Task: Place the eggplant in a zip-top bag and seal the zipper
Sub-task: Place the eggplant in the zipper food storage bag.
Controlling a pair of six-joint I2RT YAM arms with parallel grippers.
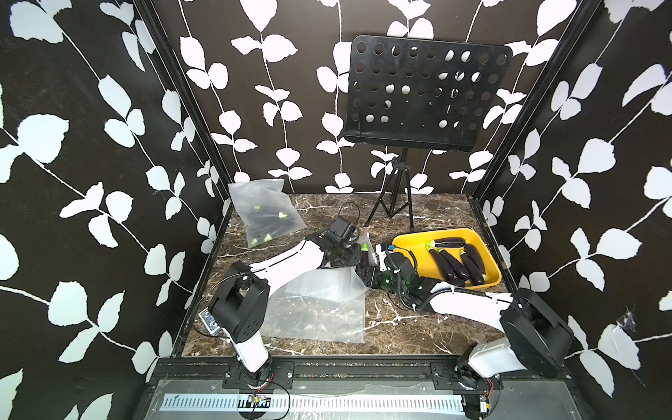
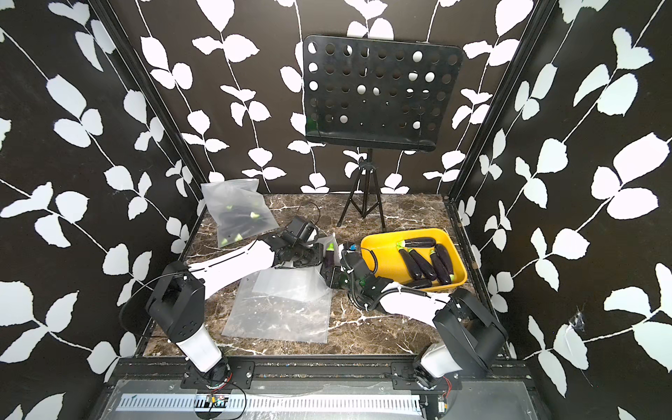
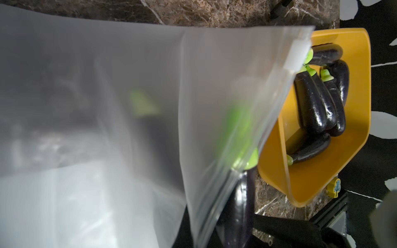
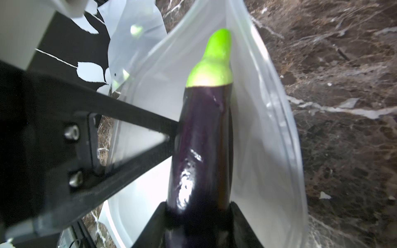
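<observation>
Right pincer (image 4: 198,214) gripping eggplant (image 4: 204,139) lengthwise, green stem pointing into bag (image 4: 268,128) mouth

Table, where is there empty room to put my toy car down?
Front right: bare marble between the flat bags and the right arm. Back: a strip between the full bag and the stand's legs. Crowded in the middle, where the held bag and eggplant meet beside the yellow tray.

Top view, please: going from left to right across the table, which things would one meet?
First the filled bag of eggplants → the eggplant at the mouth of the held zip-top bag → the yellow tray.
</observation>
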